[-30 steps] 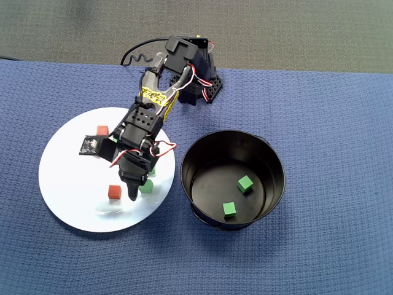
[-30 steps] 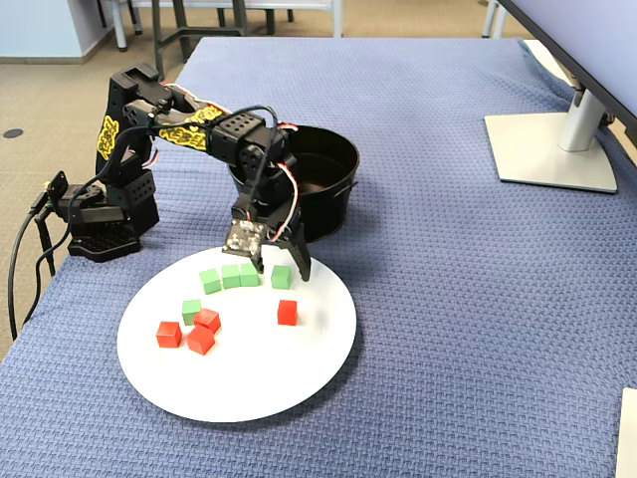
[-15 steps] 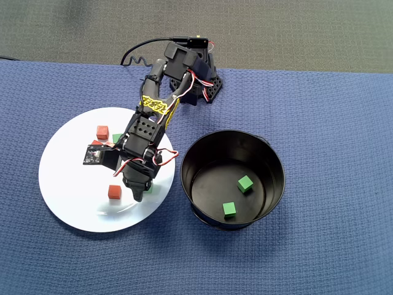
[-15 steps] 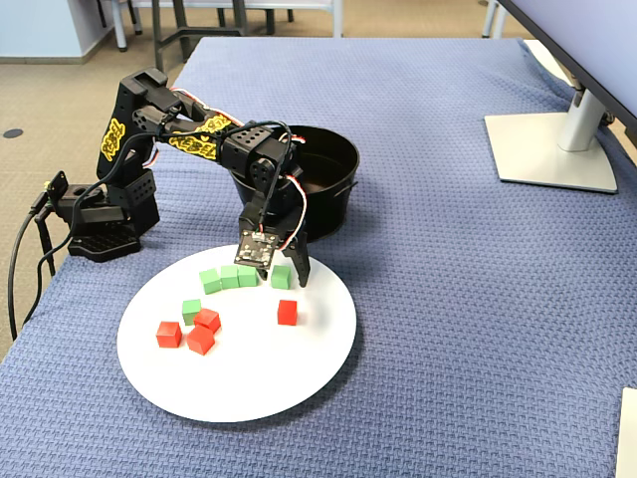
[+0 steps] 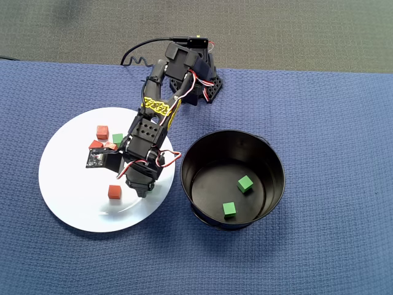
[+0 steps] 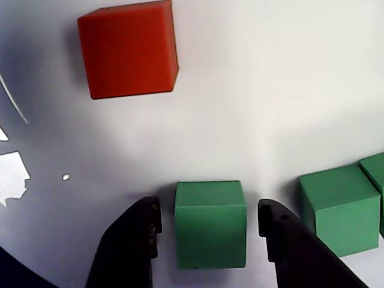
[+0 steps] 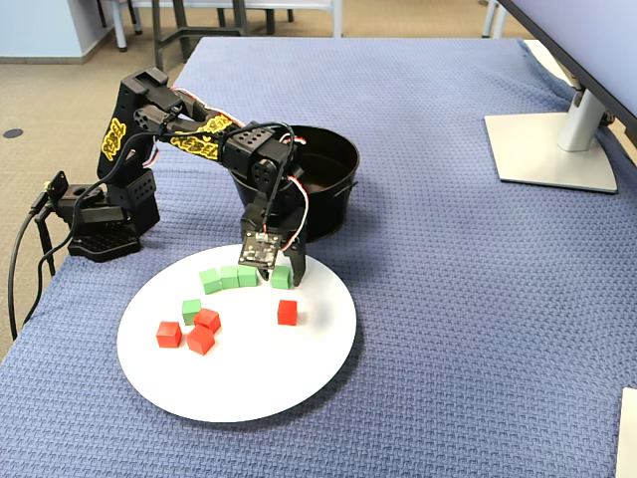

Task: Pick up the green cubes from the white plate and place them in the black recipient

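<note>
In the wrist view a green cube (image 6: 210,225) lies on the white plate (image 6: 270,90) between the two black fingers of my gripper (image 6: 209,210). The gripper is open, with a narrow gap on each side of the cube. In the fixed view the gripper (image 7: 282,271) is low over that cube (image 7: 281,277), at the plate's (image 7: 249,368) far edge. Three more green cubes (image 7: 230,277) sit in a row to its left, and another (image 7: 191,311) is nearer the front. The black recipient (image 5: 270,161) holds two green cubes (image 5: 245,183) (image 5: 229,209).
Several red cubes (image 7: 200,334) share the plate; one (image 7: 287,312) is just in front of the gripper, also visible in the wrist view (image 6: 129,48). The arm's base (image 7: 105,224) stands left of the pot. A monitor stand (image 7: 552,149) is far right on the blue cloth.
The gripper has come down and slightly back toward the base, and its open fingers now straddle the rightmost green cube on the plate. No cube has moved.
</note>
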Motion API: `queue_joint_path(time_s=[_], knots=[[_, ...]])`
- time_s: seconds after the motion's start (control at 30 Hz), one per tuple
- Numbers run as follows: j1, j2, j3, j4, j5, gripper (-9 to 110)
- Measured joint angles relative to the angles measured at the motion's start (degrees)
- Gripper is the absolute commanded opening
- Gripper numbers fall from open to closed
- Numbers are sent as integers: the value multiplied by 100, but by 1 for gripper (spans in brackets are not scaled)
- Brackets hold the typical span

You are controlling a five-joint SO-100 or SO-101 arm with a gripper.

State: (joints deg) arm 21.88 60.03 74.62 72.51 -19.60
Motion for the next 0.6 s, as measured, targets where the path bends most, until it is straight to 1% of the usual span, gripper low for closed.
queue_joint_path(time_s=[0.33, 0.43, 0.6], knots=[[-18, 149, 26, -35, -9, 0], [-18, 633, 26, 158, -9, 0], [-18, 1907, 26, 703, 193, 0]])
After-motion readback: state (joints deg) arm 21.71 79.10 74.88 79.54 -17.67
